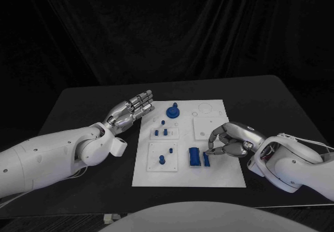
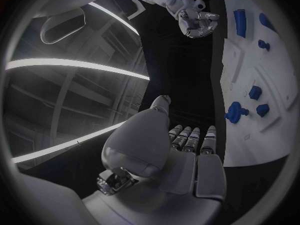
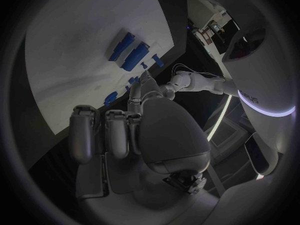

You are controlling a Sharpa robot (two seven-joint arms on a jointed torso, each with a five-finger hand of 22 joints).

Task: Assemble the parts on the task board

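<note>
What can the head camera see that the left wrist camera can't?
The head view takes in the whole task board, every edge of it on the black table, plus the long white left arm. The left wrist view gives a close look from behind at the left robot hand, fingers stretched out straight. Both show the right robot hand with fingers curled by the board, and blue parts such as the round blue part.
</note>
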